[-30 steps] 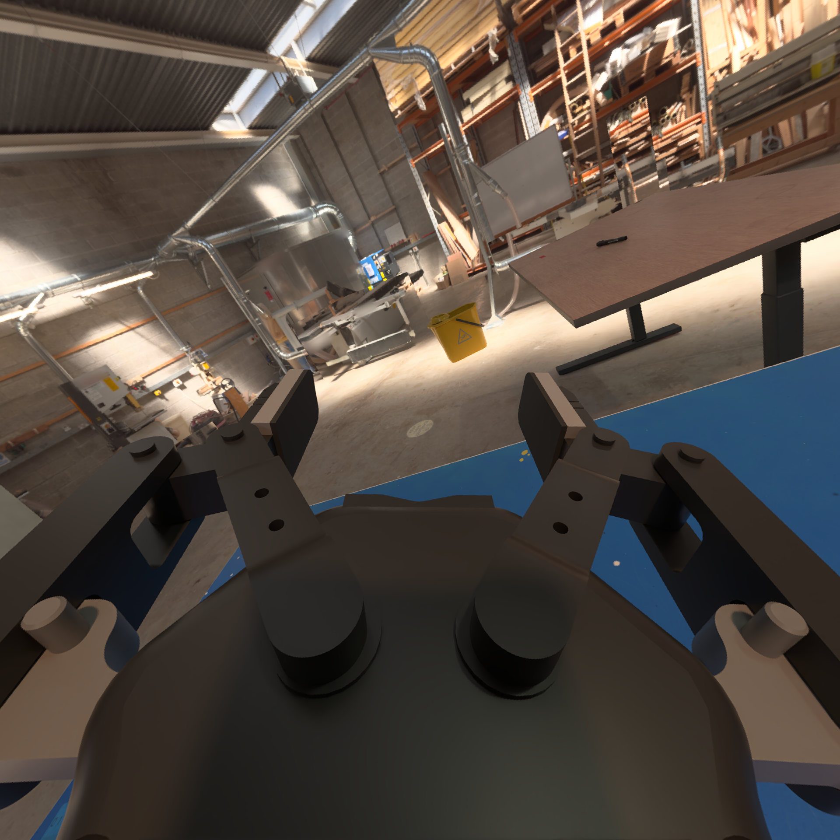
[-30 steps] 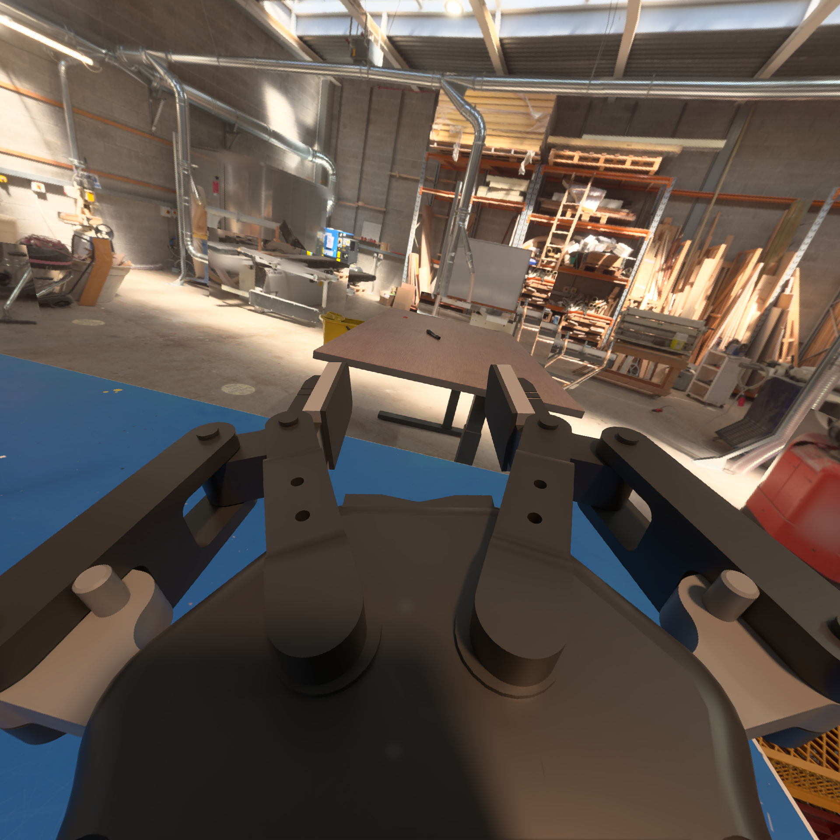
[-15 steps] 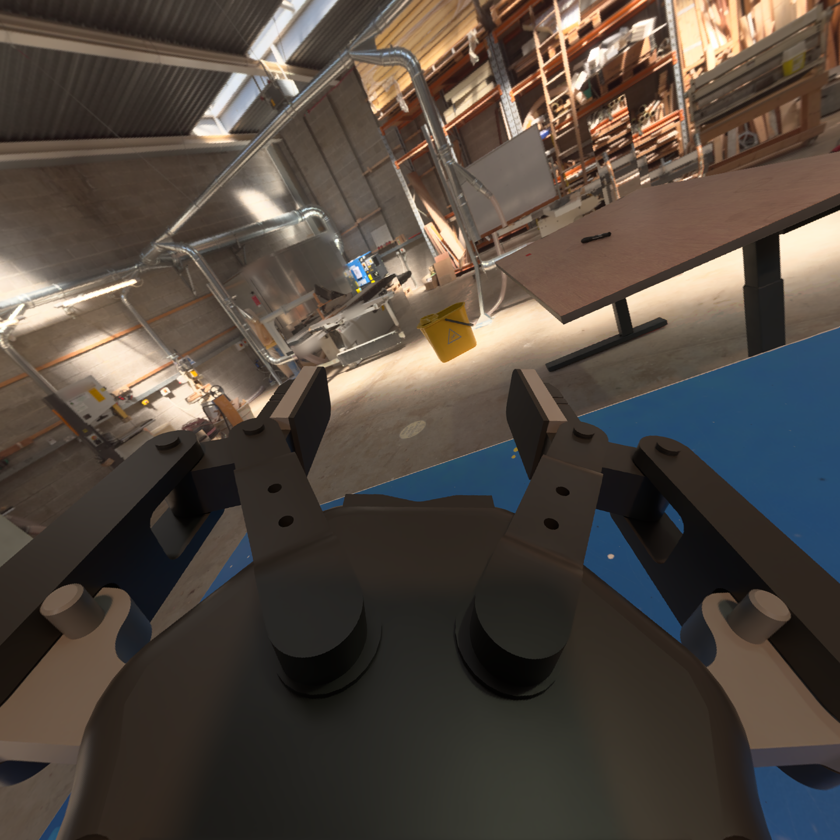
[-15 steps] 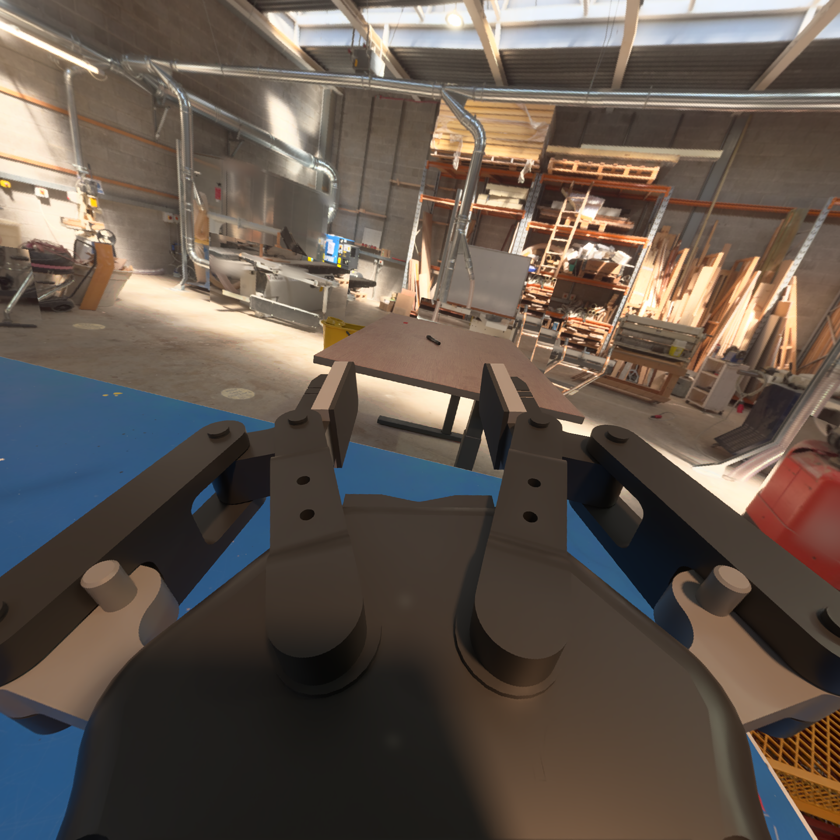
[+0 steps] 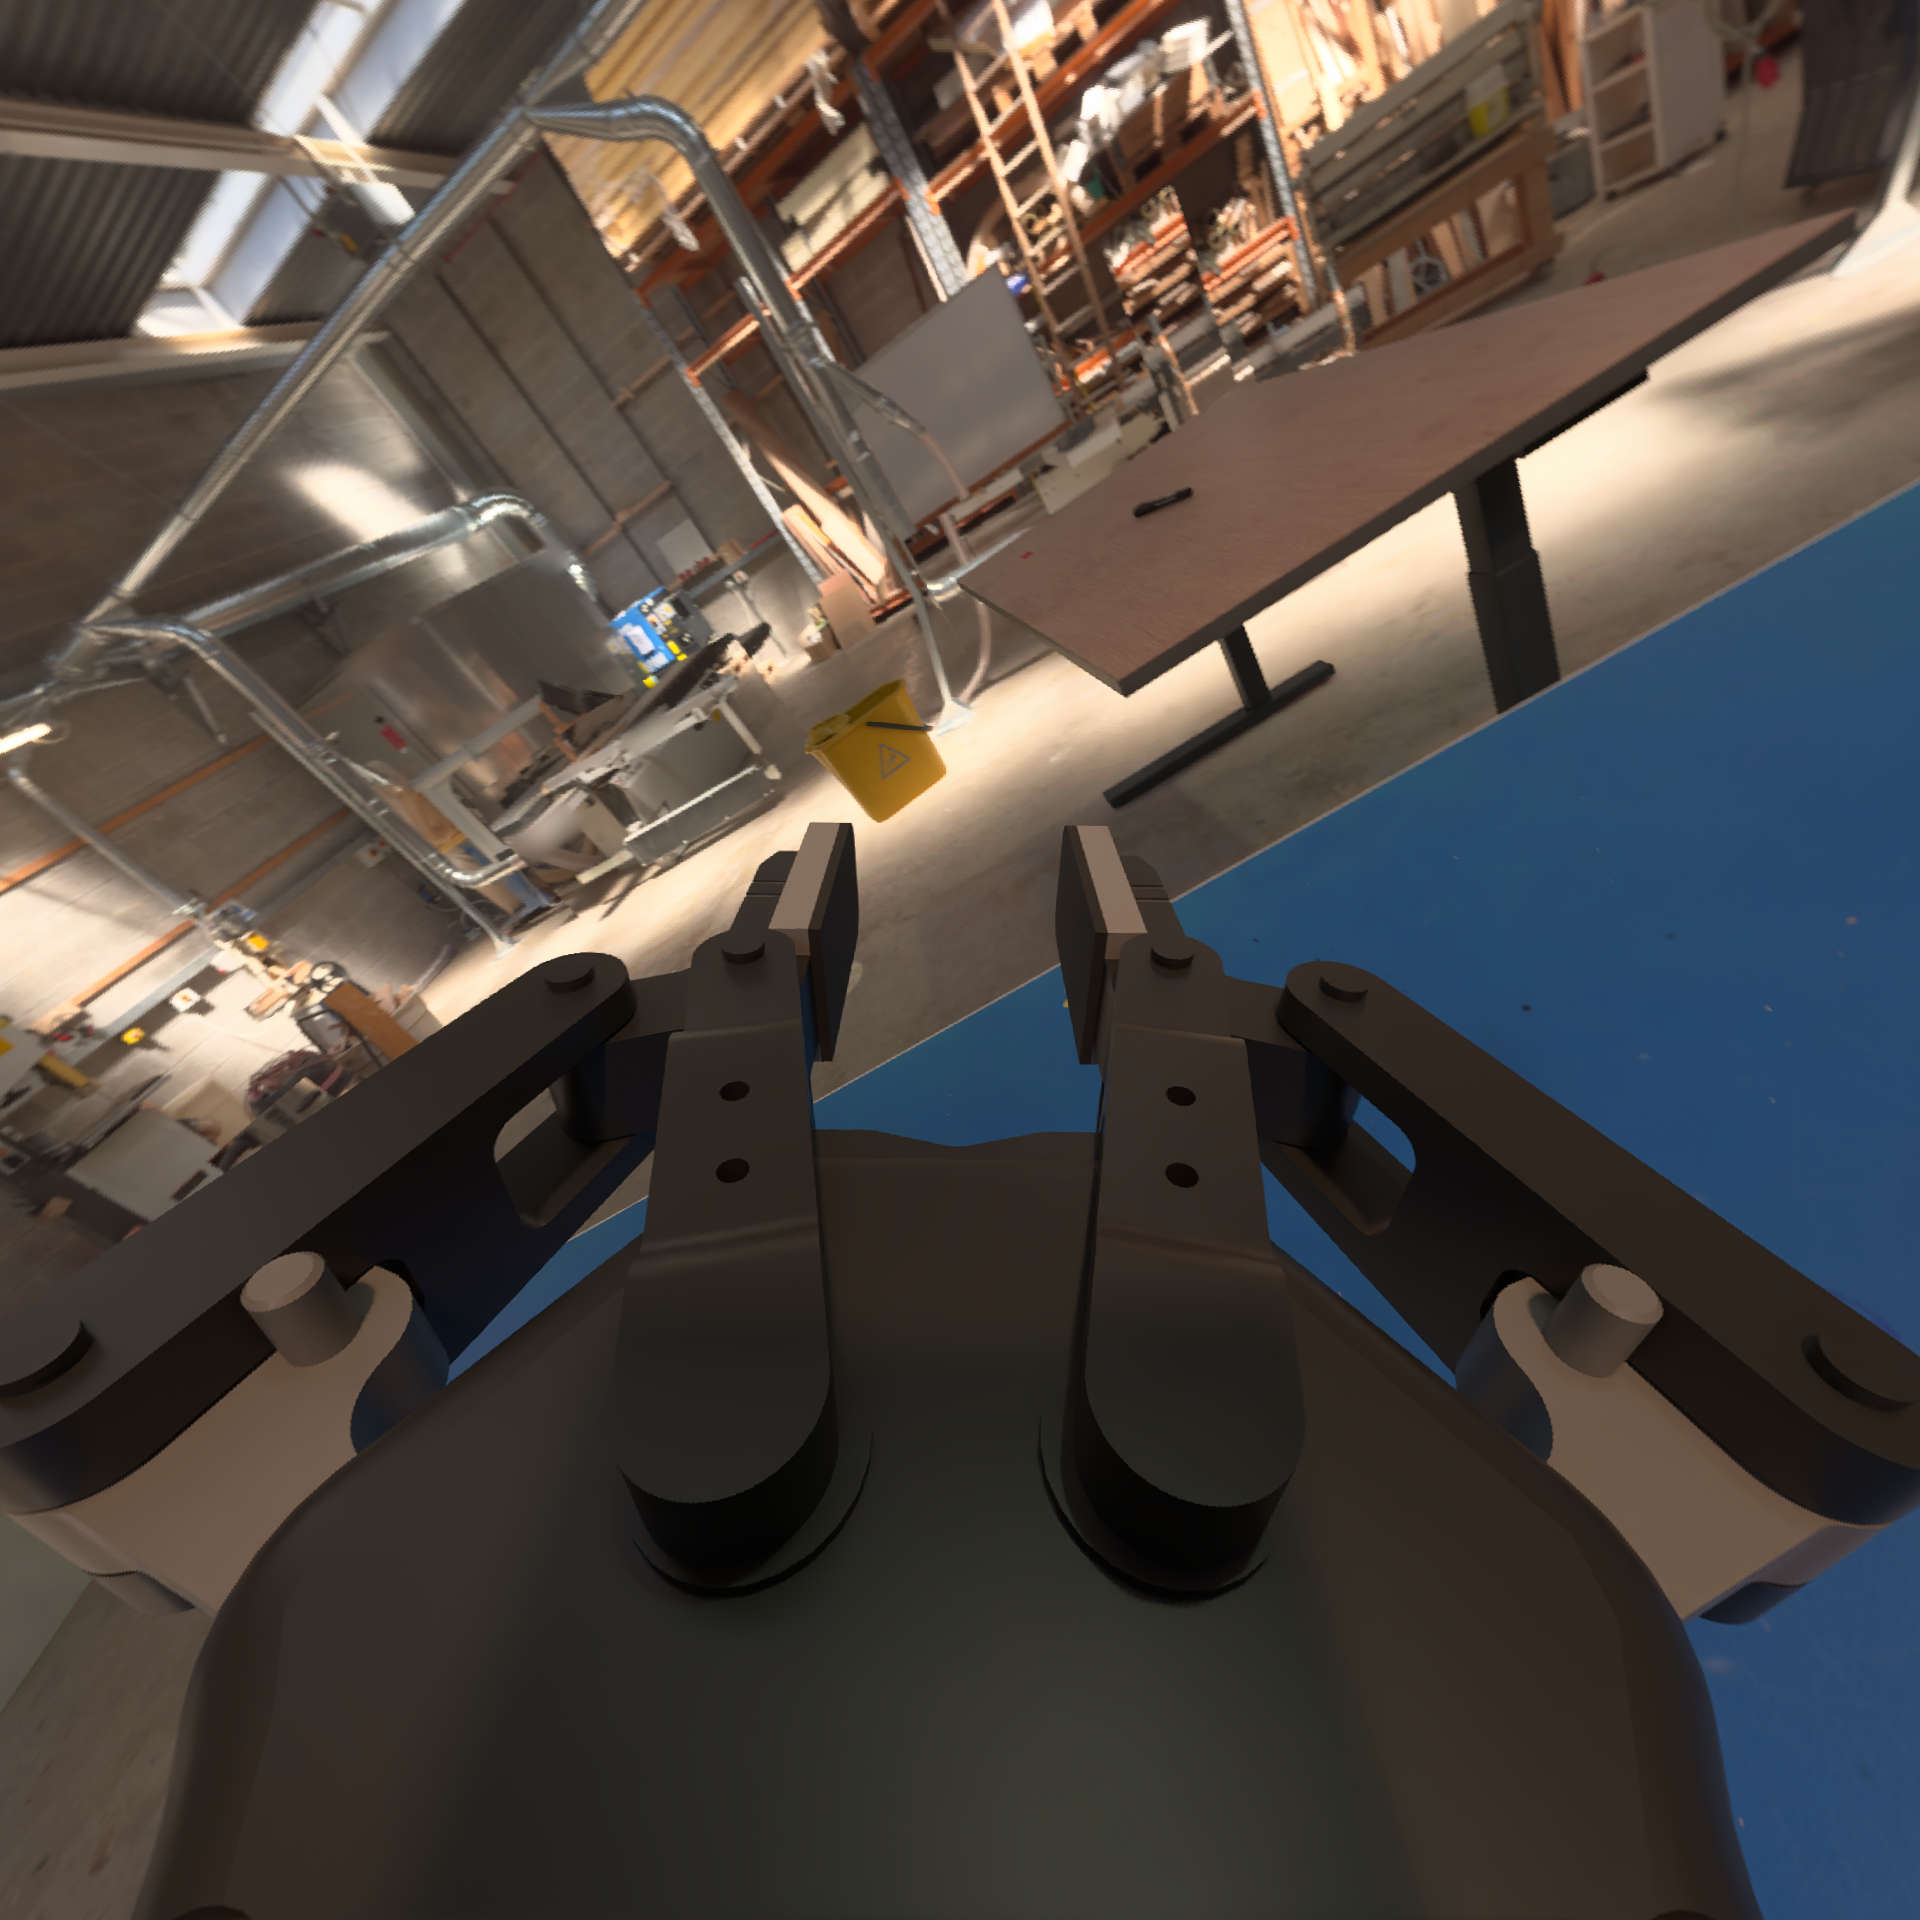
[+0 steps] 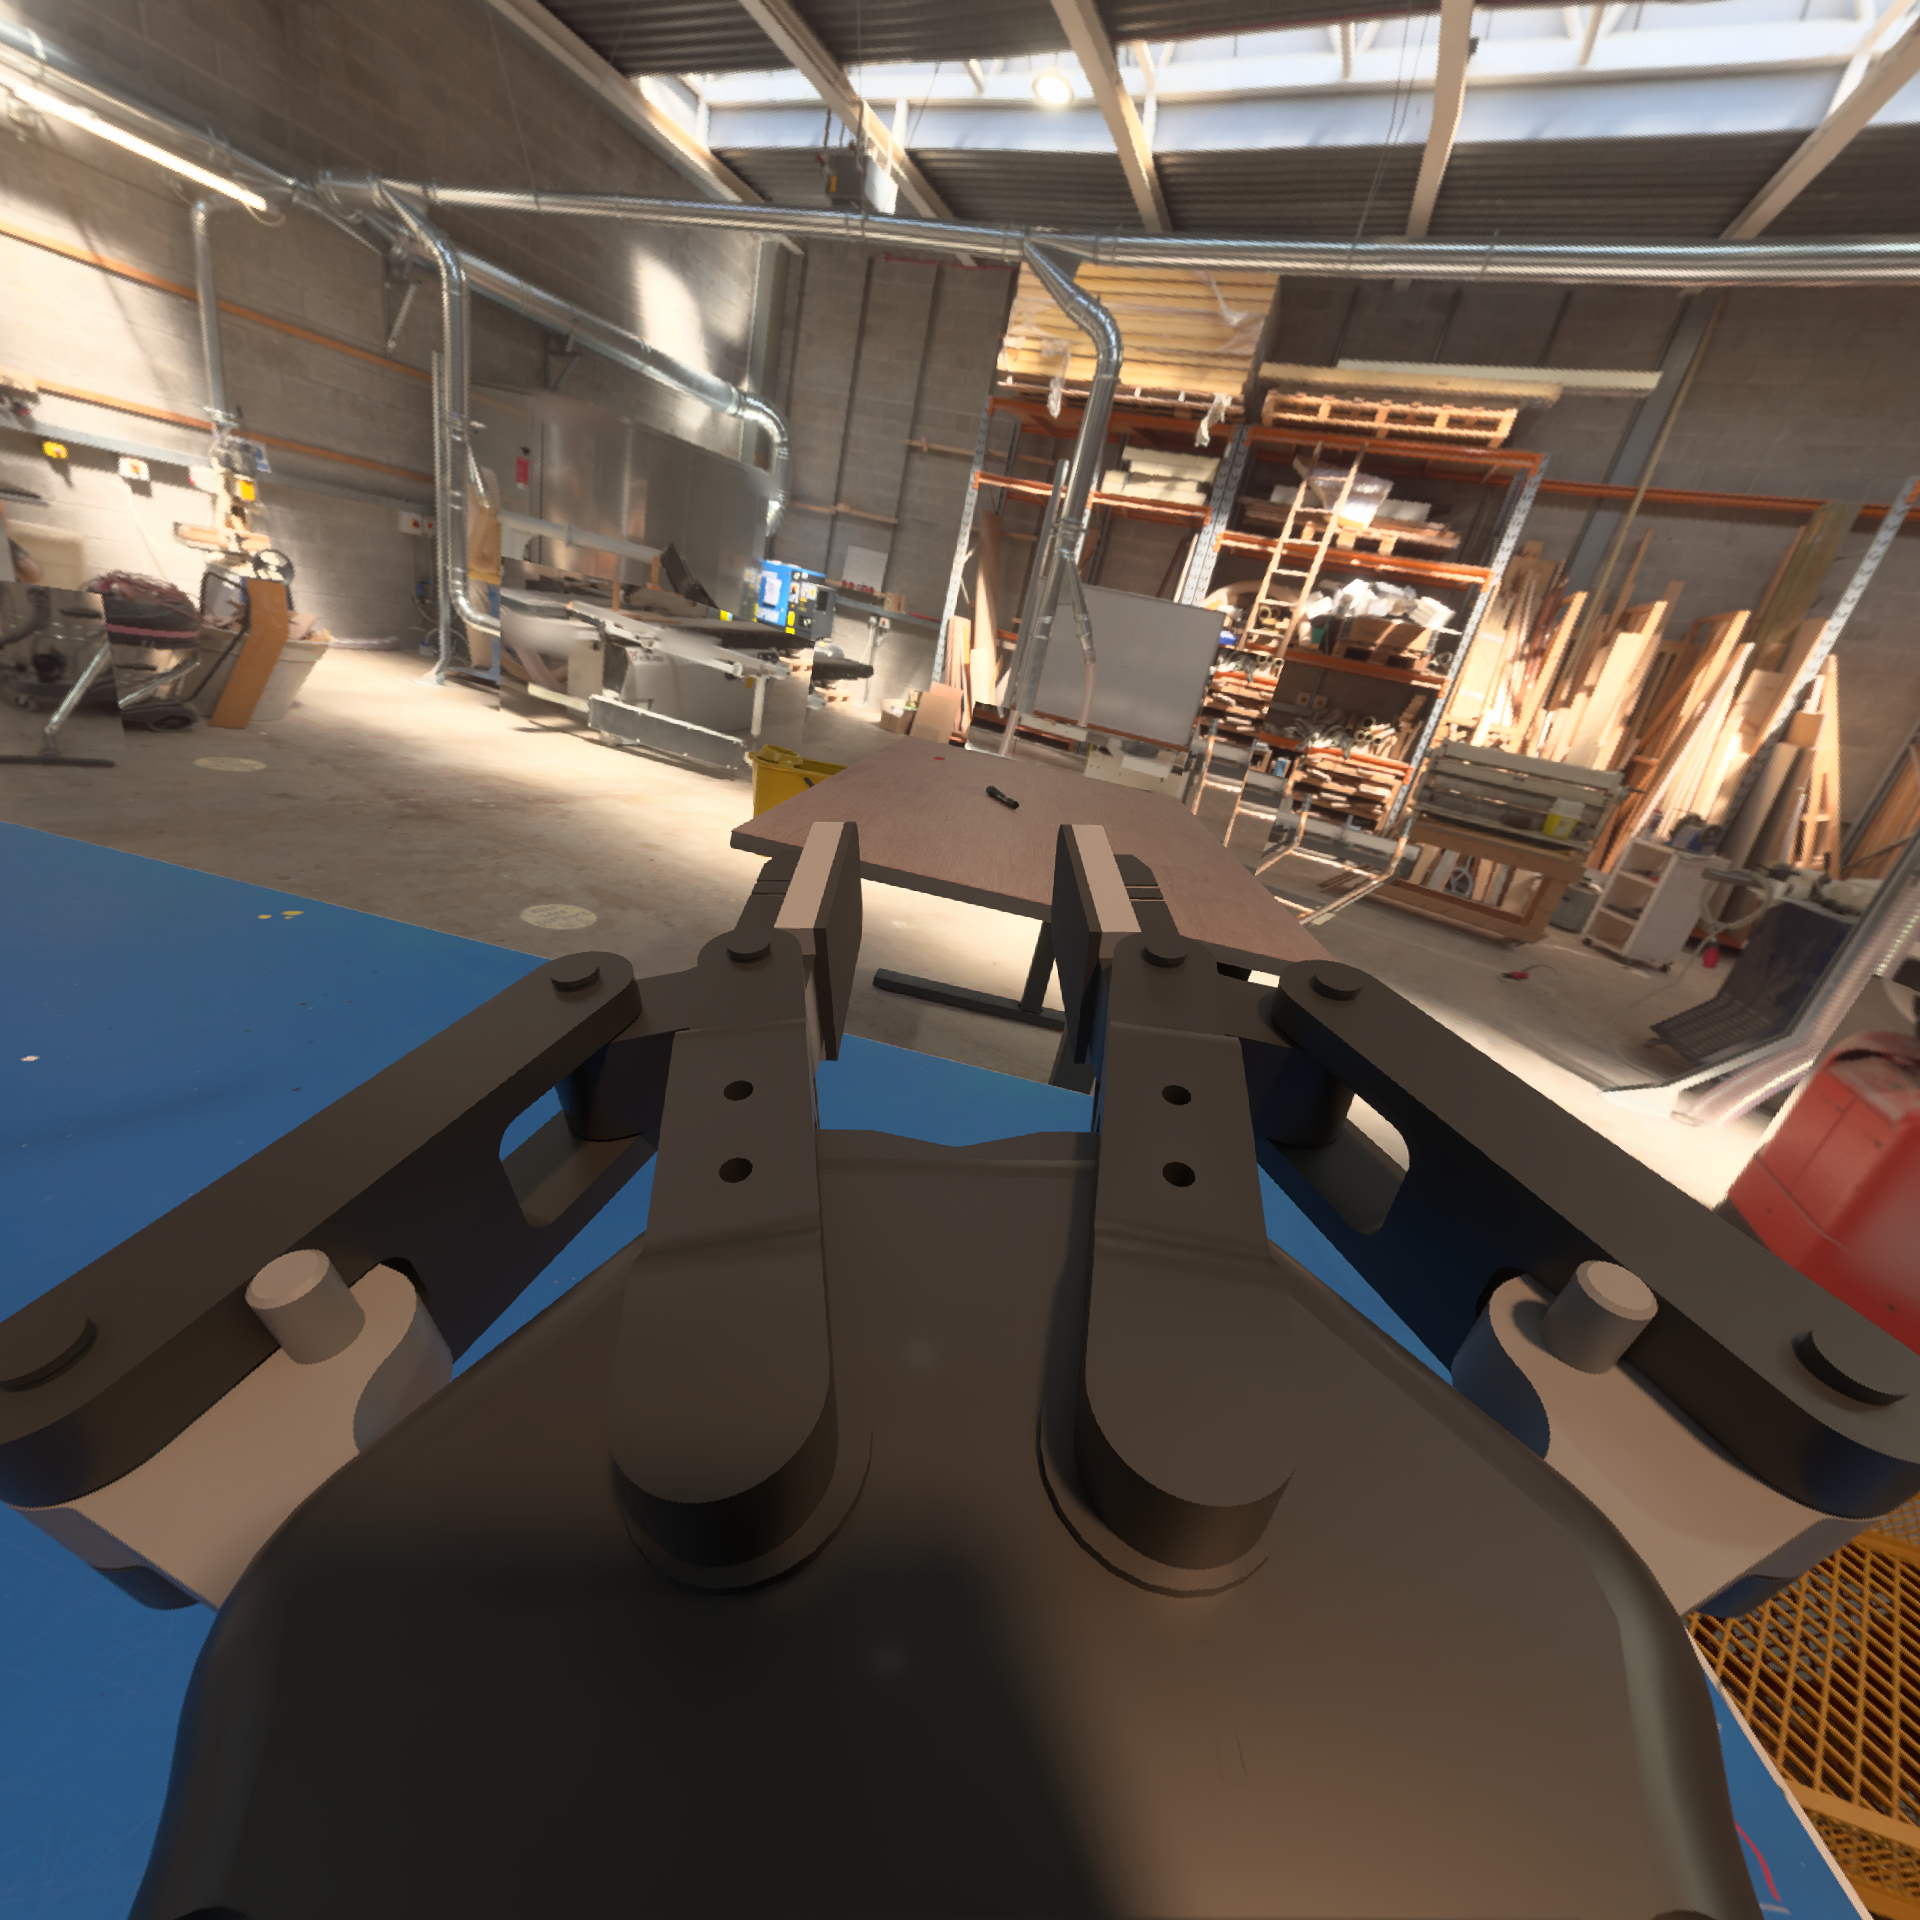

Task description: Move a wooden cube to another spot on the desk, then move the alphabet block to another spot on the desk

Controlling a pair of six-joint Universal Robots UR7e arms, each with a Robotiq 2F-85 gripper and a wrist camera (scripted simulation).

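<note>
Both narrowed since a second ago: left end effector [image 5: 956, 940], right end effector [image 6: 956, 935], pads apart, empty | wooden cube, alphabet block: unseen (cameras aimed outward) | brown-topped desk [image 6: 987, 847] far ahead | no grasp begun

No writing in either view is legible.

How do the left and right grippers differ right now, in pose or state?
The left gripper sees the room tilted, with the yellow bucket just beyond its fingertips; the right gripper sees it level, fingertips framing the brown table. Both are partly open, hold nothing and point away from any cube or block.
</note>
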